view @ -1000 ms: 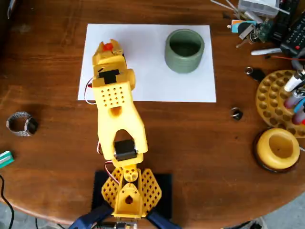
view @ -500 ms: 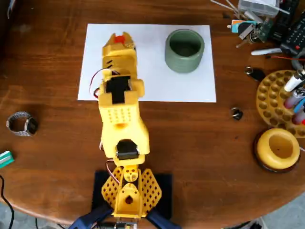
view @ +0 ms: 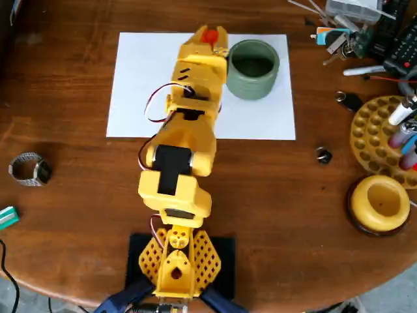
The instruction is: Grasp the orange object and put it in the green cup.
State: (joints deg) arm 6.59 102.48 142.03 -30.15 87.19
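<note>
The yellow arm reaches up across a white paper sheet [view: 140, 85] in the overhead view. Its gripper [view: 210, 34] is at the sheet's far edge, with the small orange object [view: 208, 36] between its fingers; it looks shut on it. The sage-green ribbed cup [view: 253, 68] stands upright on the sheet just right of the gripper, its dark inside showing nothing in it. The gripper is left of and slightly beyond the cup's rim, not over its opening. Whether the object is lifted off the sheet cannot be told.
A round yellow dish [view: 381, 203] on a dark base and a yellow perforated holder [view: 378, 134] with pens stand at the right. Tools and clutter [view: 355, 29] lie top right. A watch [view: 29, 169] lies at left. A small dark piece [view: 324, 155] lies on the wood.
</note>
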